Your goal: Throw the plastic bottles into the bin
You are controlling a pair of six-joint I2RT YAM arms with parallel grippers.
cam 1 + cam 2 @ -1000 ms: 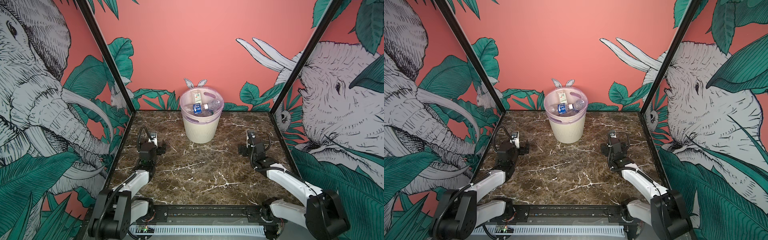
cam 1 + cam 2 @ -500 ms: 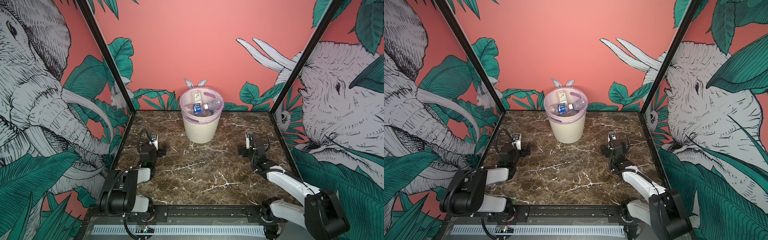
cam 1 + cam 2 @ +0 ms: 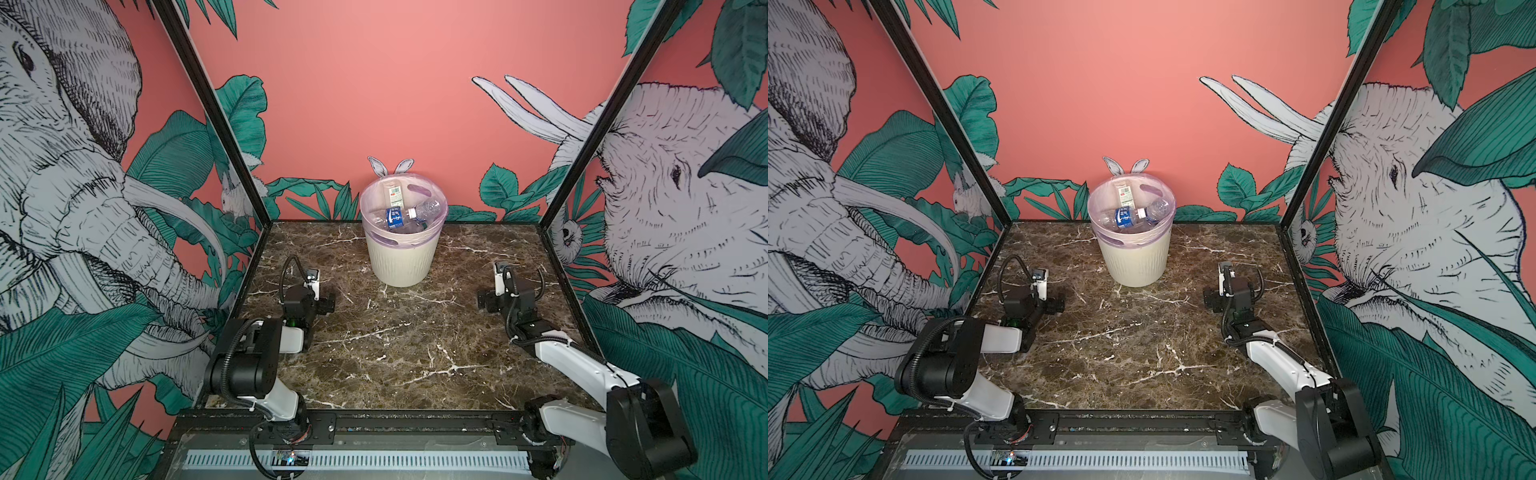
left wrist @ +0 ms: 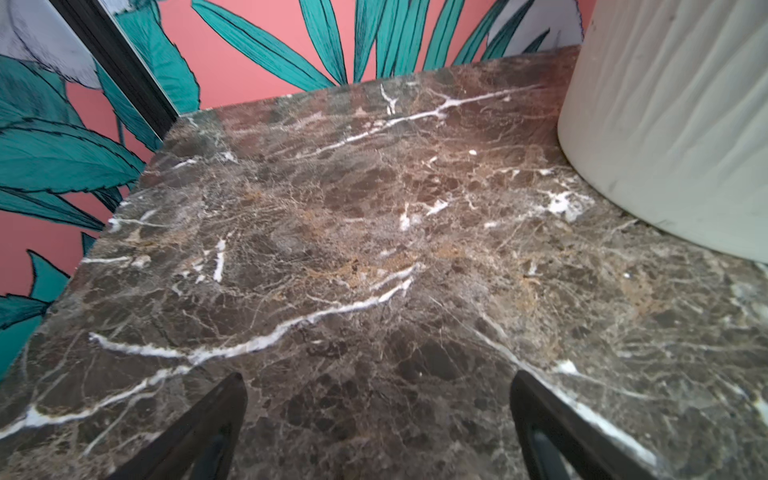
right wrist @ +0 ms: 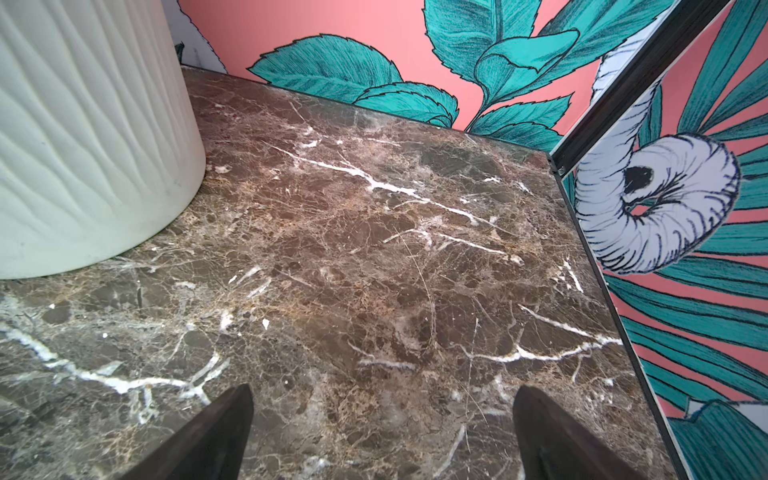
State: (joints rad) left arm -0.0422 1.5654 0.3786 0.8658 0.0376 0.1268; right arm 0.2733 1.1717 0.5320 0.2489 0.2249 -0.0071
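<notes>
The bin (image 3: 401, 262) (image 3: 1136, 262), cream-white and ribbed with a pale lilac liner over its rim, stands at the back middle of the marble table. Several clear plastic bottles (image 3: 395, 217) (image 3: 1128, 216) lie inside it, one with a blue label; none shows on the table. My left gripper (image 3: 316, 291) (image 3: 1045, 291) (image 4: 376, 382) rests low, left of the bin and in front of it. It is open and empty. My right gripper (image 3: 498, 286) (image 3: 1223, 286) (image 5: 382, 392) sits low on the bin's right, also open and empty. Each wrist view shows the bin's wall (image 4: 673, 124) (image 5: 83, 133) to one side.
Patterned walls enclose the brown marble table (image 3: 399, 345) on the left, back and right, with black corner posts (image 3: 216, 120) (image 3: 598, 120). A black rail (image 3: 399, 424) runs along the front edge where both arm bases stand.
The left arm has folded back, its black joint rising near the front left corner while its gripper stayed nearly in place. The right arm shifted only slightly. Both grippers remained open.
</notes>
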